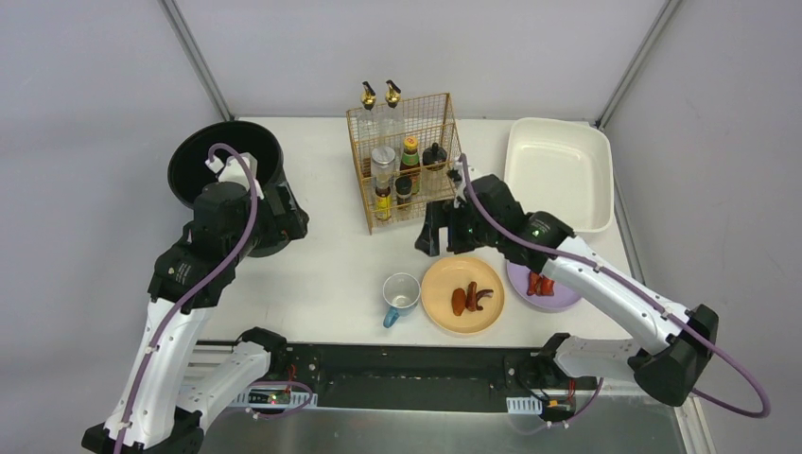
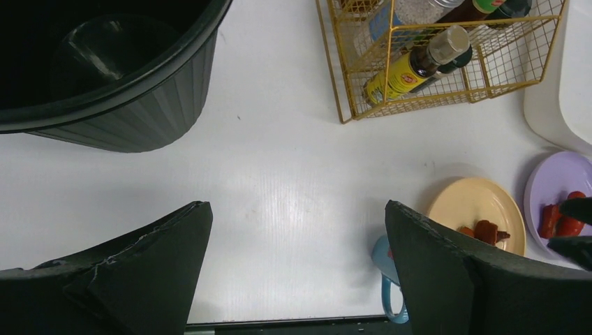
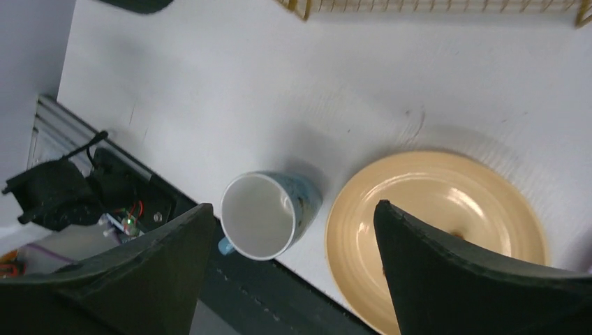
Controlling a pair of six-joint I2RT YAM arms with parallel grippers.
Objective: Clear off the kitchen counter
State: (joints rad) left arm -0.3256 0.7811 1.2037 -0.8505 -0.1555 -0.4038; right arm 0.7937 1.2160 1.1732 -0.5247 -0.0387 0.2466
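The white kitchen counter (image 1: 322, 274) holds a blue mug (image 1: 401, 293), a yellow plate (image 1: 462, 295) with brown food pieces (image 1: 470, 299), and a purple plate (image 1: 558, 295) with red food pieces (image 1: 539, 284), all near its front edge. My left gripper (image 1: 287, 216) is open and empty above the counter, beside the black bin (image 1: 227, 165). My right gripper (image 1: 433, 233) is open and empty, hovering between the gold rack and the mug. In the right wrist view the upright, empty mug (image 3: 262, 213) and the yellow plate (image 3: 433, 209) lie below the open gripper (image 3: 292, 206).
A gold wire rack (image 1: 402, 161) with several bottles stands at the back middle. A cream tub (image 1: 558, 170) sits empty at the back right. The black rail (image 1: 397, 364) runs along the front edge. The right arm passes over the purple plate.
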